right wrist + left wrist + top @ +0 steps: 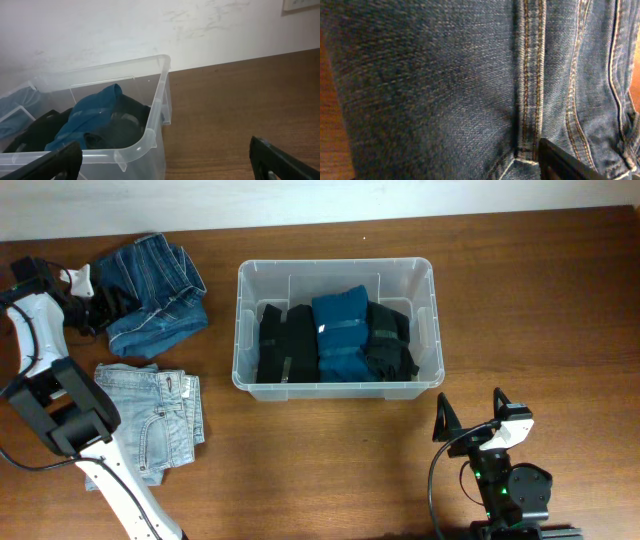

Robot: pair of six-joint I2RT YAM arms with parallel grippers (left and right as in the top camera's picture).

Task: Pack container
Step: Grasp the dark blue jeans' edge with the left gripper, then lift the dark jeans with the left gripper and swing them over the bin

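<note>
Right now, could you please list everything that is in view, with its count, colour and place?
container: one, clear plastic, middle of the table.
folded garments: at least three, black, teal and black from left to right, inside the container.
dark jeans: one folded pile, dark blue, far left part of the table.
light jeans: one pair, pale blue, left part, nearer the robot than the dark jeans.
table: one, brown wood, under everything.
wall: one, white, behind the table.
left gripper: one, black, at the edge of the dark jeans; at least partly open; whether it is moving cannot be told.
right gripper: one, black, open and empty, near right of the container.
</note>
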